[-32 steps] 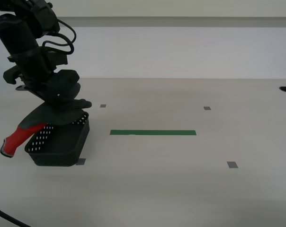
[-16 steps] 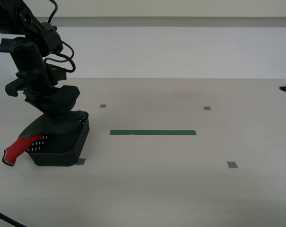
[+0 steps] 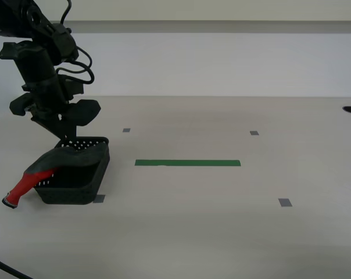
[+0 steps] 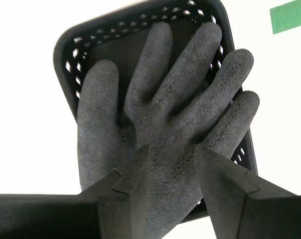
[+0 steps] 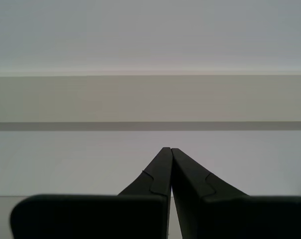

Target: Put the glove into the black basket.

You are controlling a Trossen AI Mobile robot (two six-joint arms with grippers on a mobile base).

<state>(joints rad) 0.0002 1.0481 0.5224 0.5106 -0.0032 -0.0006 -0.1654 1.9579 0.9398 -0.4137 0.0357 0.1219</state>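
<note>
So the glove (image 3: 65, 160) is lying across the black basket (image 3: 76, 186) on the counter (image 3: 222, 232): grey fingers inside and over the far rim, red cuff hanging out over the near end, its tip down at the counter. My second tool (image 4: 170, 154) hovers just above it, tips parted and holding nothing. My first tool (image 5: 169, 154) is pinched together on nothing, pointing at a wall. I'd call this the release step. Next move probably needs a nudge to tuck that cuff inside.
</note>
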